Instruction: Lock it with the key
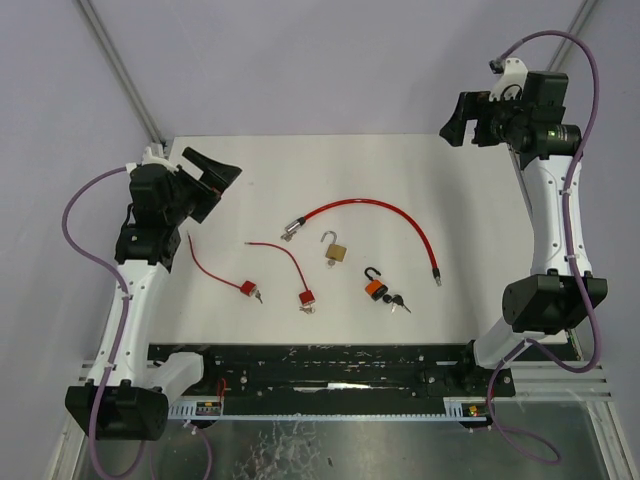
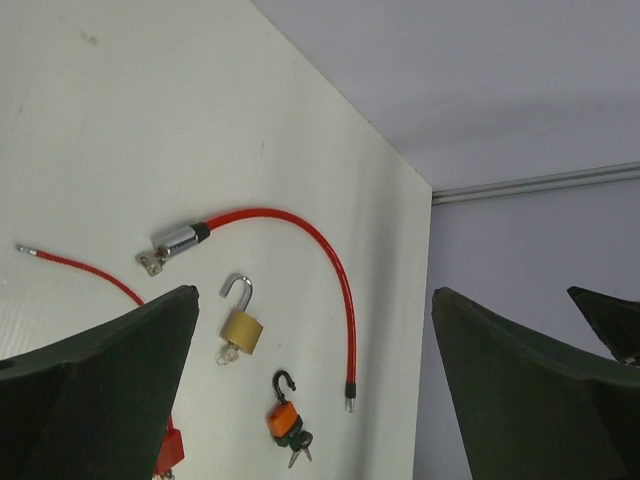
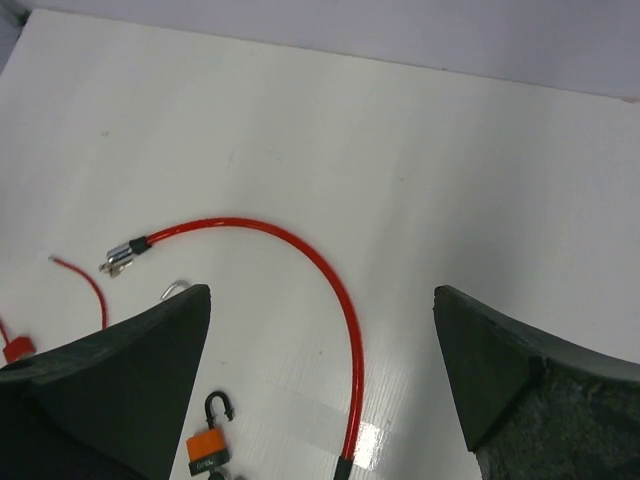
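On the white table (image 1: 300,170), entries placed relative to the brass padlock (image 1: 335,250) at its middle.

1. Brass padlock. Lies flat, silver shackle swung open. A small silver key (image 2: 226,352) sits at its base. No marking can be read.

2. Orange padlock (image 1: 373,288). Just right of the brass padlock, on the side nearer the arm bases. Its black shackle is open. A bunch of dark-headed keys (image 1: 398,302) sits at its base. There is pale lettering on the orange body, too small to read.

3. Thick red cable (image 1: 395,210). Its silver head (image 1: 291,229) lies just left of the brass padlock. The cable arcs round the far side of the padlock and ends in a black tip to the right of the orange padlock. The tip is not plugged into the head.

4. Small red lock (image 1: 305,298). Left of the brass padlock and nearer the bases. Its thin red wire has one end lying loose.

5. Second red lock (image 1: 246,288). Further left again, with the same kind of wire, one end loose. No label is legible on either.

6. Left gripper (image 1: 213,183). Well left of the brass padlock, over the table's left edge. Fingers are spread to full width and hold nothing.

7. Right gripper (image 1: 455,122). Raised at the far right corner, well apart from the brass padlock. Fingers are equally wide and empty.
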`<state>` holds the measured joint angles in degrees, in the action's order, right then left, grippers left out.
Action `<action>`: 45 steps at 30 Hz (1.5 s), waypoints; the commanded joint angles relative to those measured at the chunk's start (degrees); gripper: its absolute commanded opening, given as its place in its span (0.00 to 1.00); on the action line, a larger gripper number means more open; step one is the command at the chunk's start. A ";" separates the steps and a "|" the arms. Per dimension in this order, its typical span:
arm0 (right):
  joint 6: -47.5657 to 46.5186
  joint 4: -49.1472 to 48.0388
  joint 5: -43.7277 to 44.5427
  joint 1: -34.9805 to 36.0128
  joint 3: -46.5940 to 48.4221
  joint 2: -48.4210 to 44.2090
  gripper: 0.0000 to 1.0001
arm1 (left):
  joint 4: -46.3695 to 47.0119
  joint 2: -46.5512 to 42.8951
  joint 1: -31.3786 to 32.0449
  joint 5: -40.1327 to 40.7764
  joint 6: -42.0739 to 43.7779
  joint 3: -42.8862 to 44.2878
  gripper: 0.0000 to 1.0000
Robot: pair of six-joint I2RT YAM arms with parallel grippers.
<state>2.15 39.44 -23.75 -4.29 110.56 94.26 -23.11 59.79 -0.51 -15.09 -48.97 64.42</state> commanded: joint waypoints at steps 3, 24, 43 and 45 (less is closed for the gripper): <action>-15.75 2.60 -23.19 0.48 -3.41 -1.71 1.00 | -1.33 -1.52 -0.01 0.50 -3.11 -3.94 1.00; -39.05 15.28 -31.05 7.35 -18.54 -1.29 1.00 | -7.51 -3.29 16.95 19.70 -12.89 -18.28 0.97; -27.87 4.51 -25.65 20.49 -31.69 -3.37 1.00 | -16.26 4.82 18.61 26.74 -16.44 -19.90 0.90; -26.99 3.79 -25.36 20.79 -32.29 -3.25 1.00 | -16.69 6.20 18.90 26.61 -16.67 -19.86 0.90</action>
<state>-28.36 46.98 -49.39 15.46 79.09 92.58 -36.84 63.61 17.65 8.43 -64.38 43.38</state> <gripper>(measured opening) 0.995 0.901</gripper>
